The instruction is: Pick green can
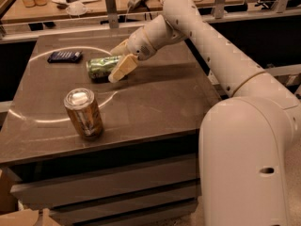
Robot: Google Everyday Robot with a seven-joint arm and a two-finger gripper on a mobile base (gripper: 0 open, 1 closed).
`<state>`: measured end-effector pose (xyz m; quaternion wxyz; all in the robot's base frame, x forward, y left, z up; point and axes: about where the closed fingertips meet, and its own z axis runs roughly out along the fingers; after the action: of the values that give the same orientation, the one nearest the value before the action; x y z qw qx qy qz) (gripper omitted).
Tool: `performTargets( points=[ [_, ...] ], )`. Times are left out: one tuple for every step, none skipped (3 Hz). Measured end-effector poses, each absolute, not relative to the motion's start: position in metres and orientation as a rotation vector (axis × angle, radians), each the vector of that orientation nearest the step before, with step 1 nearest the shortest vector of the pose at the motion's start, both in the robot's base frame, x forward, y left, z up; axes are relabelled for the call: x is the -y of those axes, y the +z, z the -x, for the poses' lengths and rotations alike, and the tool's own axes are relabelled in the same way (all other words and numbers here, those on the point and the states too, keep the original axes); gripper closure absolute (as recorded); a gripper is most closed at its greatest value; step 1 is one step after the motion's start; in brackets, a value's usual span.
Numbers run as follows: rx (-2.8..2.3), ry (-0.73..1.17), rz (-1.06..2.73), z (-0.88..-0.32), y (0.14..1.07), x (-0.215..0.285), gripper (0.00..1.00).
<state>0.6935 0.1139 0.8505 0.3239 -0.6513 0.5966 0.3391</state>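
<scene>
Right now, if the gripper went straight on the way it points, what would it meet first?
The green can. The gripper points down and left at the can's right end, open, with one finger seemingly on each side. Depth is unclear, so it may be touching the can.

Dim warm light; glare arc on table (155, 102); shadow beside end effector (118, 59) at green can (99, 66).

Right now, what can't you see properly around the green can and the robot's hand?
- Camera view: right end of the green can, hidden behind the gripper there.
- Camera view: whether the gripper touches the can; its own body blocks that.
- Camera view: far side of the brown-gold can, turned away from the camera.
</scene>
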Motion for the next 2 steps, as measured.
performTargets(
  points=[
    [-1.577, 0.934, 1.687, -0.69, 0.846, -0.114, 0.47],
    [-1.556, 0.99, 1.573, -0.695, 0.858, -0.101, 0.71]
  ],
)
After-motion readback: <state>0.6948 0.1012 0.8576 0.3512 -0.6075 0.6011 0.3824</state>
